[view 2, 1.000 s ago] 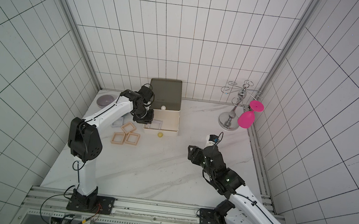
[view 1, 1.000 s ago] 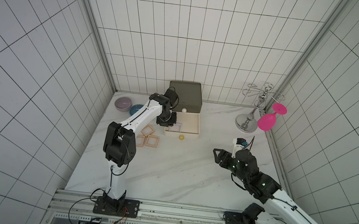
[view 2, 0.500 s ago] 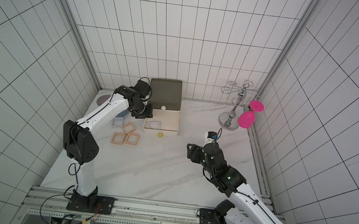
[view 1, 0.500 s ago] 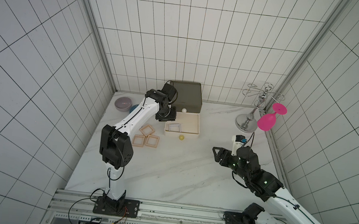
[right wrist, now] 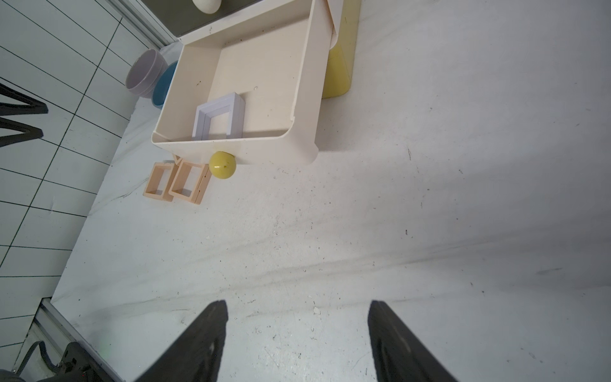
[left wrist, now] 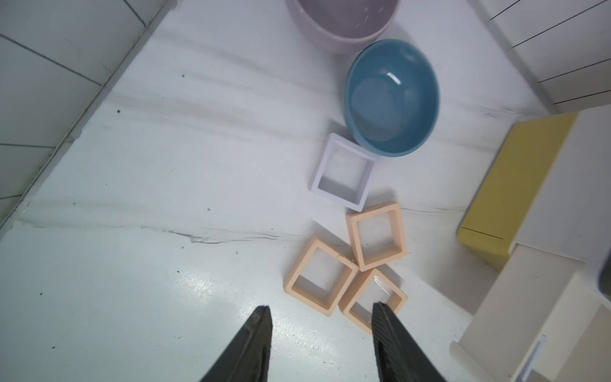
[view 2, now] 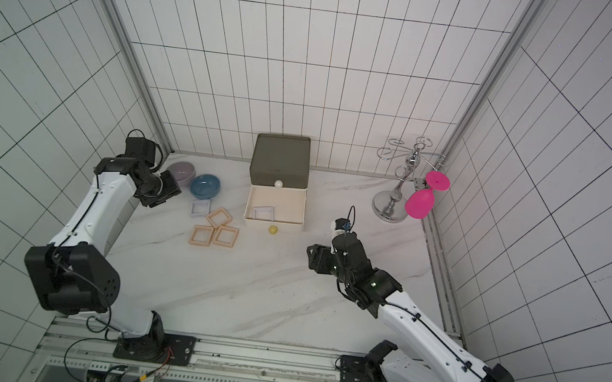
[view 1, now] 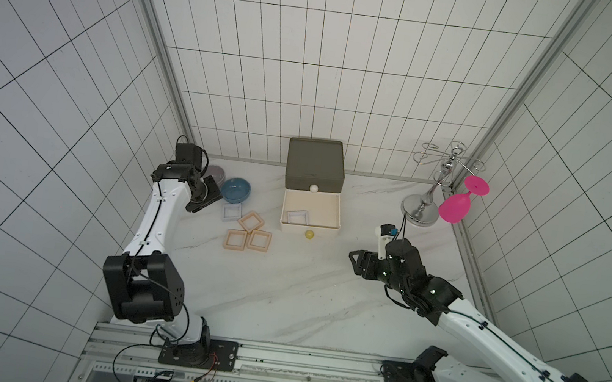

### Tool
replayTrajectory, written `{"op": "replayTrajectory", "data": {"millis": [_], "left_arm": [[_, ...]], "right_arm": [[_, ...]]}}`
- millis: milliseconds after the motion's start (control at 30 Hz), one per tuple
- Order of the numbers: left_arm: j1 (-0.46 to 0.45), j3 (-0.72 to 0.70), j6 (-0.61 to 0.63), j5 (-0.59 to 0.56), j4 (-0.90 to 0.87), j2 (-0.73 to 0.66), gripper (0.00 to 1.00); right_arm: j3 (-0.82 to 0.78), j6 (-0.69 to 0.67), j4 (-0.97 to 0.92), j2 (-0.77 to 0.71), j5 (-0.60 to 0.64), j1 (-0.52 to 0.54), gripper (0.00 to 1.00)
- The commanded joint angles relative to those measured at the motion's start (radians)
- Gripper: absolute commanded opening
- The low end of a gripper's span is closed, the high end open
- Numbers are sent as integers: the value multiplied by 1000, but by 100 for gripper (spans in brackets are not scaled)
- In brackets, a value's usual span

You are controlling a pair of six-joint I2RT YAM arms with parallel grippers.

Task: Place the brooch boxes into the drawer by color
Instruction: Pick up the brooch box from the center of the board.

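3 peach-beige brooch boxes [left wrist: 377,236] lie touching one another on the marble table [left wrist: 165,165], just ahead of my left gripper [left wrist: 319,307]. Its jaws are spread with nothing between them. Farther ahead of them lies 1 loose lavender-white box [left wrist: 342,172], just beside the blue bowl [left wrist: 391,96].

Well ahead of my right gripper [right wrist: 297,304], 1 stored lavender-white box [right wrist: 220,115] sits in the pulled-out white middle drawer [right wrist: 307,82], near its front wall. This gripper is also spread and empty, and hovers over bare table.

I judge that the white tier stands open because the pale boxes belong there, so the loose lavender-white box should be my next pick. The yellow knob [right wrist: 222,164] shows just under that front wall. The peach ones probably go to its tier, which I cannot see opened.
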Motion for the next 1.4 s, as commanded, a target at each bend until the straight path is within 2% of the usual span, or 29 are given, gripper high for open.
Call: {"op": "replayTrajectory", "data": {"millis": [0,233,633,967,1267,1367], "left_arm": [[14,16,32,36,51,85,51],[11,113,50,77,71,290,46],[-18,335,91,40,1,527,43],[-43,349,106,27,0,588,39],[-45,334,104,-1,1,614,23],[-45,328,101,5,3,616,23]], "right_arm": [[47,-26,22,24,-37,10,71],[27,-22,32,23,-17,9,71],[-5,-6,33,20,13,7,71],[14,-10,53,79,11,4,72],[24,-3,71,112,2,2,72],[25,-3,75,118,1,1,72]]}}
